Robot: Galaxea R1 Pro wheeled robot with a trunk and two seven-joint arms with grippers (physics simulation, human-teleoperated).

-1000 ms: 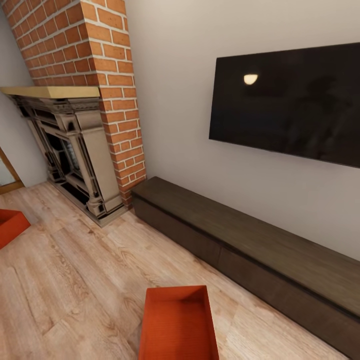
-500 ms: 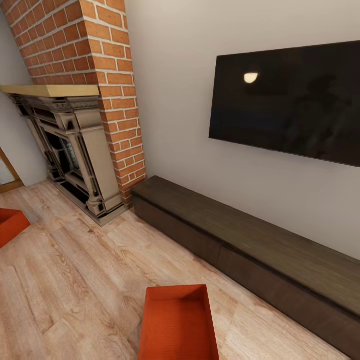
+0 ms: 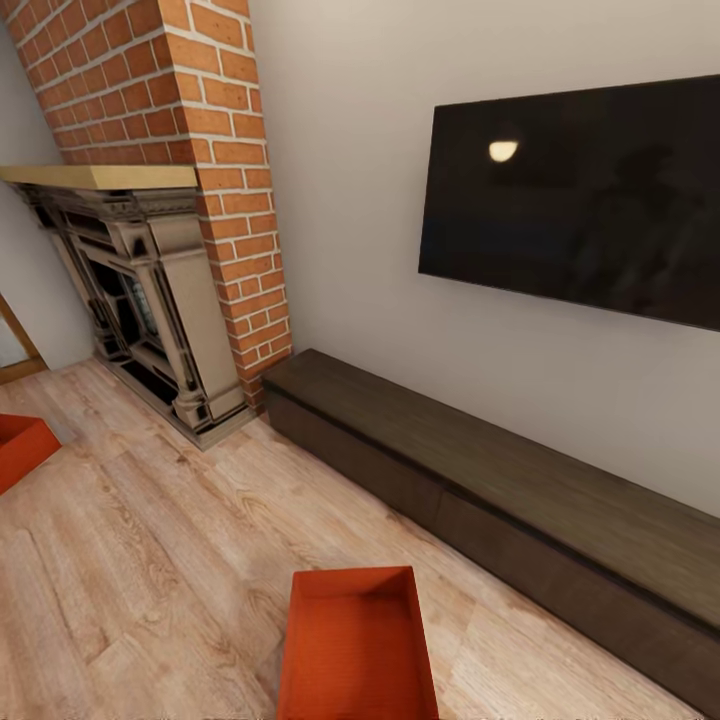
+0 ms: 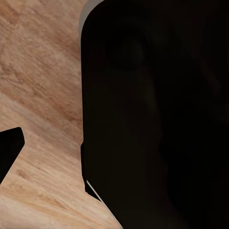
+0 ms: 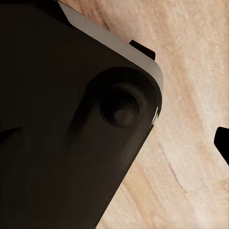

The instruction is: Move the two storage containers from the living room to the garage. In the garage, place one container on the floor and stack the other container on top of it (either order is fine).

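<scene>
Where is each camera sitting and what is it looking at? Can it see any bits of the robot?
Head view: up on the robot's head, looking forward and down at the near storage container, a second storage container, the fireplace, the long cabinet and a dark screen.
Left wrist view: on the left arm, looking down at the wood floor past a big dark part of the robot.
Right wrist view: on the right arm, looking down past a dark robot part.
All three share that plank floor.

My head camera looks forward and down at the cabinet (image 3: 480, 470) wall from nearby. Both wrist cameras sit close above the plank floor (image 4: 43, 95), which all three views share, with dark robot housing (image 5: 62, 119) close in front.
</scene>
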